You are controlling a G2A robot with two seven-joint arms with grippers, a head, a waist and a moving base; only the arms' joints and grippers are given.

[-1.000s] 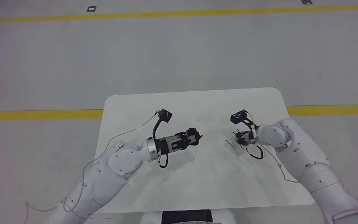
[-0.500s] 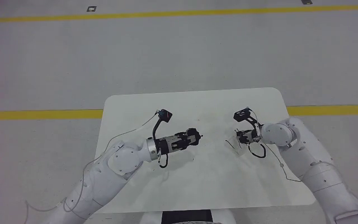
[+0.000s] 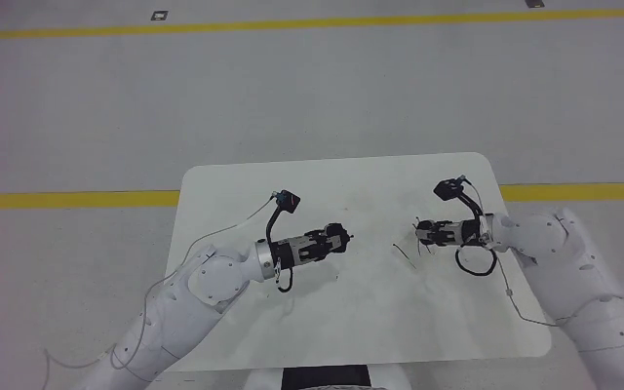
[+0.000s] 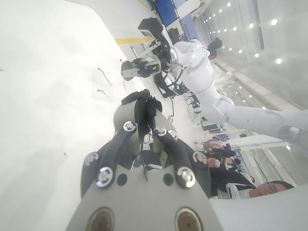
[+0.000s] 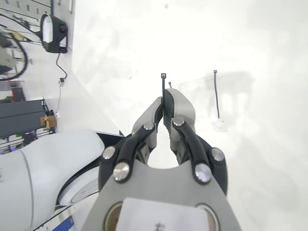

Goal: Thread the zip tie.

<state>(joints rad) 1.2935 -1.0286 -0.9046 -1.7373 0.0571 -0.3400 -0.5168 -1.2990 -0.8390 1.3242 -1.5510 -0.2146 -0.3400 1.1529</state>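
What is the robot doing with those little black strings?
It is working on zip ties. The right tool pinches one zip tie, its head poking out. The left tool is shut on a thin black strip, probably another tie. The two tools are apart above the white table, where a spare tie lies.

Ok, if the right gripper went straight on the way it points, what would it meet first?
Likely bare table: the right gripper, shut on a zip tie, has tabletop ahead in its wrist view. From above it lines up roughly with the left gripper, so height decides; unclear.
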